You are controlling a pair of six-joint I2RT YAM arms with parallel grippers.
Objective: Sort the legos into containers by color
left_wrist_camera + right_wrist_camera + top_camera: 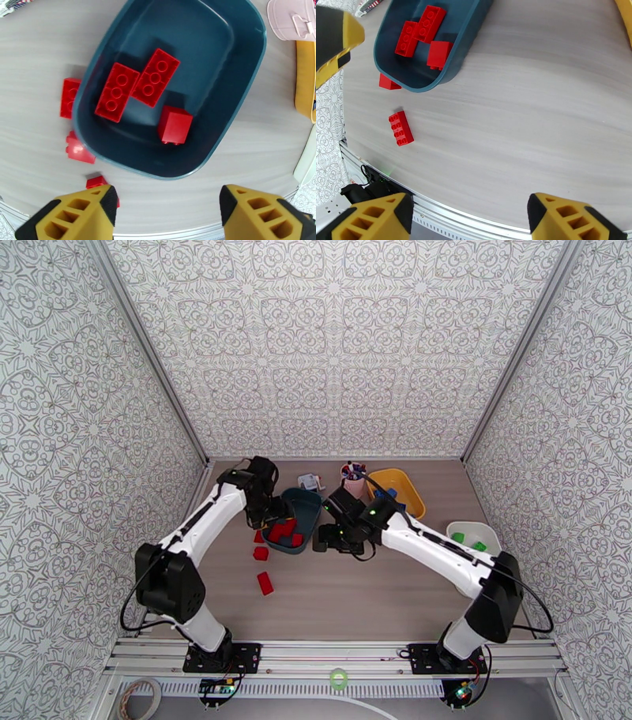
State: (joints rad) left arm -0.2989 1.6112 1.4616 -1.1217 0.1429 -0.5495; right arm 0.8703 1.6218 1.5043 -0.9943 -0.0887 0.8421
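Left gripper [168,203] fingers apart, empty, over teal tray [237,87] mid-frame. Three red bricks [155,77] inside tray. Right gripper [470,211] fingers apart, empty. Loose brick [401,128] on table [533,98], left of frame. Bricks probably light, rigid, slick: pinch across long flat sides.

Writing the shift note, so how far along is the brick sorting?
Done: three red bricks lie in the teal tray, green bricks sit in the white tray, and what looks like a blue brick shows in the yellow tray.
In hand: nothing; the left gripper and right gripper are both open and empty.
Left: three loose red bricks on the table beside the teal tray.
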